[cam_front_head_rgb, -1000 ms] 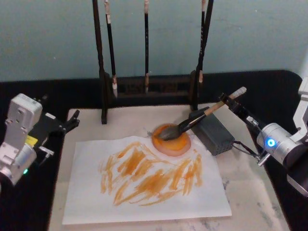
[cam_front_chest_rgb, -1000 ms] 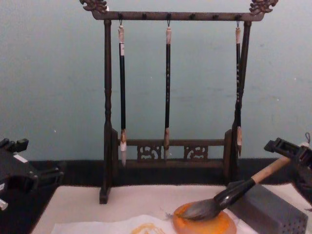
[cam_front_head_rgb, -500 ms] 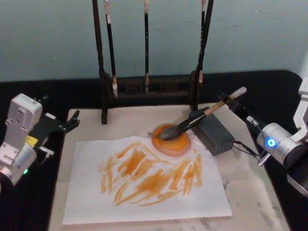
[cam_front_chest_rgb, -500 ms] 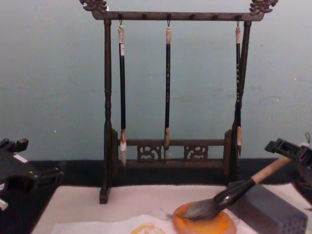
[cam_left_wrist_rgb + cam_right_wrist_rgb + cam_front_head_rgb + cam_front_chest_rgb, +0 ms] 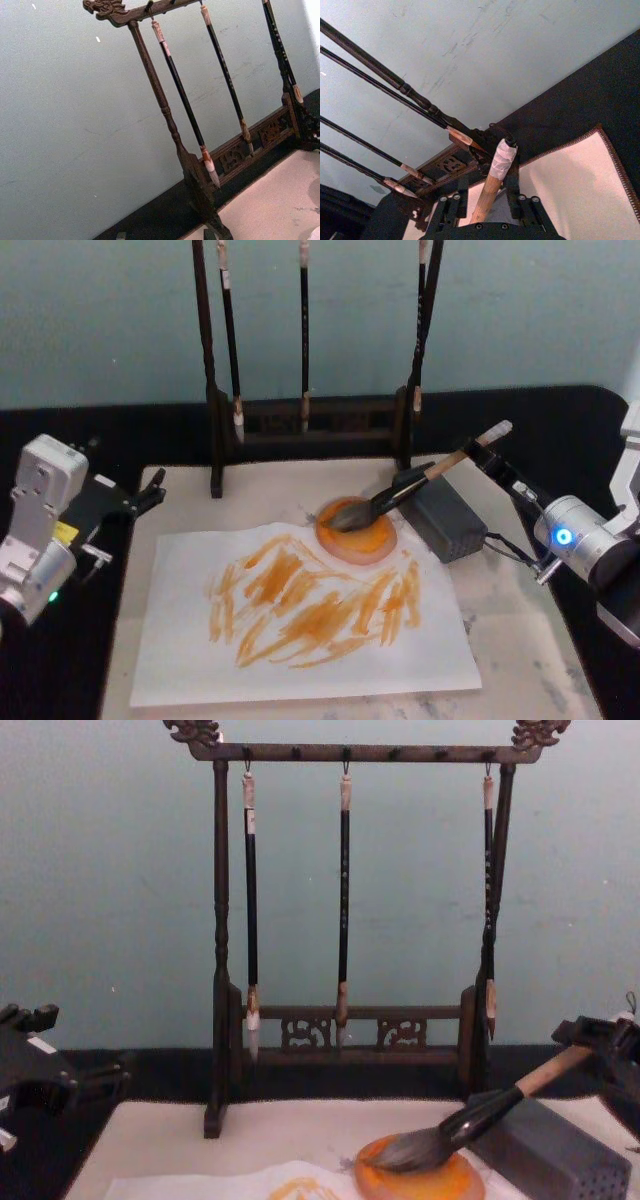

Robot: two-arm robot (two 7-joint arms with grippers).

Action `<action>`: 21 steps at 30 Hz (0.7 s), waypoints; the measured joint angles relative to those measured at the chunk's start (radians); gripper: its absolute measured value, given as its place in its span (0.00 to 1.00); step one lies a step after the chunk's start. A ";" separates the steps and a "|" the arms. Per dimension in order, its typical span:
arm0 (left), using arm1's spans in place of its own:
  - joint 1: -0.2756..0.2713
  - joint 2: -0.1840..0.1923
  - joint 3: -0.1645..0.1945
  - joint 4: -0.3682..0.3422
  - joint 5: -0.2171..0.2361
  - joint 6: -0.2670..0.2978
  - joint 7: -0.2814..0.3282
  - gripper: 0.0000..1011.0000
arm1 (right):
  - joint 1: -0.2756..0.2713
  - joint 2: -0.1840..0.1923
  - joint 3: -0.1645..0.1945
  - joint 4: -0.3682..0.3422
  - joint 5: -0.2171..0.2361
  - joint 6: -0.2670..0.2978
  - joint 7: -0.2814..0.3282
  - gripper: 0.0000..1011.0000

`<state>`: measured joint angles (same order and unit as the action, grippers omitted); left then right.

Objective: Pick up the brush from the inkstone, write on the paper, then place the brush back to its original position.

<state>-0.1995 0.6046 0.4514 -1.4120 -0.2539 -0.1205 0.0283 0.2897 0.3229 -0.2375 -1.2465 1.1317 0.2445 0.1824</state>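
The large calligraphy brush with pale wooden handle (image 5: 420, 478) lies with its bristles on the round flat orange inkstone (image 5: 360, 545). To the right of the inkstone, the right gripper (image 5: 488, 455) has its jaws slack around the handle end. They are closing to grip the brush. The left gripper (image 5: 152, 492) is parked far left of the inkstone, jaws apart.

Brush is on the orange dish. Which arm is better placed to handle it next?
Right. The right gripper sits at the white-wrapped handle end of the brush; the left gripper hangs beyond the left edge of the mat, far from the brush.
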 joint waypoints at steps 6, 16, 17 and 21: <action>0.000 0.000 0.000 0.000 0.000 0.000 0.000 0.99 | 0.000 0.000 0.000 0.000 0.000 0.000 0.000 0.32; 0.000 0.000 0.000 0.000 0.000 0.000 0.000 0.99 | 0.000 0.000 0.000 0.000 0.001 0.000 0.001 0.18; 0.000 0.000 0.000 0.000 0.000 0.000 0.000 0.99 | 0.000 0.000 0.000 0.000 0.001 0.000 0.001 0.18; 0.000 0.000 0.000 0.000 0.000 0.000 0.000 0.99 | 0.000 0.000 0.000 0.000 0.001 0.000 0.001 0.18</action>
<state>-0.1996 0.6047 0.4514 -1.4120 -0.2539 -0.1205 0.0283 0.2898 0.3230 -0.2375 -1.2466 1.1328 0.2449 0.1834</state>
